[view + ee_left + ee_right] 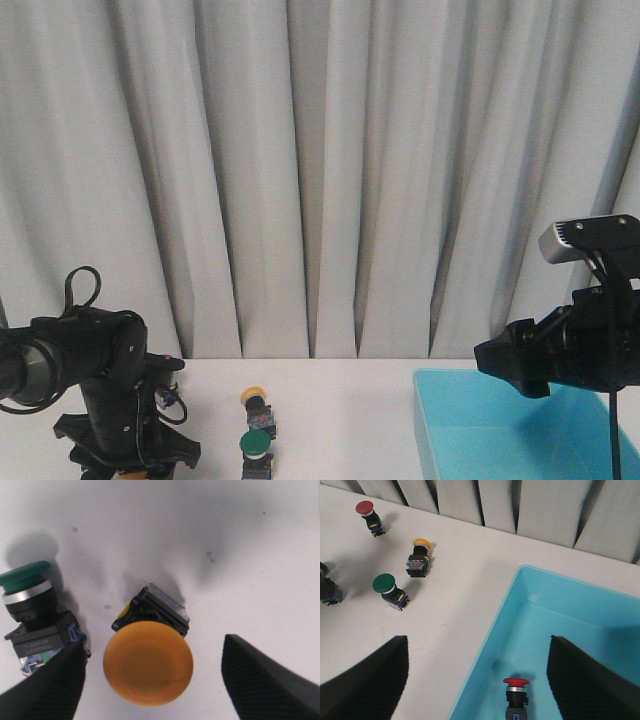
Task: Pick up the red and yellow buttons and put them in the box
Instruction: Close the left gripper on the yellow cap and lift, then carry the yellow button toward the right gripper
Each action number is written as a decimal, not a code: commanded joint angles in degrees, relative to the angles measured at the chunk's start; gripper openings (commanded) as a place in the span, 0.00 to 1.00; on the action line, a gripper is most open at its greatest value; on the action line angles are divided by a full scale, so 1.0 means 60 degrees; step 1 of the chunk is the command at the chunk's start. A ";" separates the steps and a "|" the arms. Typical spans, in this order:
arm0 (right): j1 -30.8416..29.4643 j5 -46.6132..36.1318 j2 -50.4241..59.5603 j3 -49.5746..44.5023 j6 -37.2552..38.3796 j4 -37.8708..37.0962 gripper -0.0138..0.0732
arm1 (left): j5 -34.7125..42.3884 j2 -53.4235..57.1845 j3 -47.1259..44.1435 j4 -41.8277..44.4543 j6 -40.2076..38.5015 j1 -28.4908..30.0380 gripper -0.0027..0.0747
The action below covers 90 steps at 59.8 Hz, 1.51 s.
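White table backed by a grey pleated curtain. The light-blue box sits at the 4 o'clock corner of the front view; the right wrist view shows its floor bare except for one red-capped button lying on its side near the wall closest to the camera.

The right arm hangs above the box, and its gripper is spread wide with nothing between the fingers.

The left arm is low at the 8 o'clock corner of the front view. Its gripper is open, the fingers straddling a yellow-orange button that stands upright on the table with its cap toward the camera; neither finger touches it. Just beside that finger lies a green-capped button.

In the front view a second yellow-capped button lies on its side at the table's centre, with another green-capped button at 6 o'clock from it, near but apart. The right wrist view shows the same pair, and a further red-capped button on the table, well apart from the box, near the curtain.
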<state>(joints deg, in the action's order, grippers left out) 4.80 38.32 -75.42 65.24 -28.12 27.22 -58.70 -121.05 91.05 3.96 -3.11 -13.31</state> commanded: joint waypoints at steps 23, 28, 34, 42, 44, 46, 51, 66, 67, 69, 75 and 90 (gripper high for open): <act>-0.0029 -0.0380 0.0304 0.0300 -0.0074 0.0230 0.80 | 0.0343 0.0527 0.0257 0.0242 -0.0411 0.0023 0.08; -0.0029 -0.0380 0.0304 0.0300 -0.0074 0.0230 0.80 | 0.0253 0.0549 0.0257 0.0251 -0.0422 0.0023 0.02; -0.0029 -0.0420 0.0304 0.0300 -0.0186 0.0230 0.80 | -0.0058 0.0638 0.0466 0.0251 -0.0422 0.0023 0.03; 0.0014 -0.0627 0.0304 0.0300 -0.1155 0.0447 0.80 | -0.0542 0.1016 0.1145 0.0192 -0.0233 -0.0008 0.03; 0.0132 -0.0730 0.0304 0.0300 -0.1582 0.0579 0.80 | -0.0581 0.1210 0.1314 0.0067 -0.0233 -0.0008 0.03; 0.0310 -0.0822 0.0304 0.0300 -0.1979 0.0671 0.80 | -0.0596 0.1428 0.1527 -0.0098 -0.0233 -0.0008 0.03; 0.0911 -0.1185 0.0304 0.0300 -0.3096 0.0856 0.80 | -0.0605 0.1900 0.2012 -0.0602 -0.0233 -0.0008 0.03; 0.2794 -0.2056 0.0304 0.0300 -0.5720 0.0945 0.80 | -0.0750 0.3268 0.2767 -0.4961 0.1383 -0.0008 0.03; 0.2873 -0.2156 0.0304 0.0300 -0.5770 0.0953 0.80 | -0.0795 0.3352 0.2767 -0.5368 0.1666 -0.0008 0.03; 0.3046 -0.2346 0.0304 0.0300 -0.5834 0.0956 0.80 | -0.0859 0.3455 0.2767 -0.5870 0.1995 -0.0008 0.03; 0.3469 -0.3014 0.0304 0.0300 -0.5864 0.0956 0.80 | -0.1009 0.3758 0.2767 -0.7215 0.2763 -0.0019 0.03; 0.4390 -0.3557 0.0304 0.0300 -0.7149 0.0956 0.80 | -0.0576 0.4289 0.2767 -0.7704 0.2959 -0.0844 0.03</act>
<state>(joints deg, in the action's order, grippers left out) 29.88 21.15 -75.42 65.24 -68.58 31.74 -65.60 -98.83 105.87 -38.09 14.16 -16.42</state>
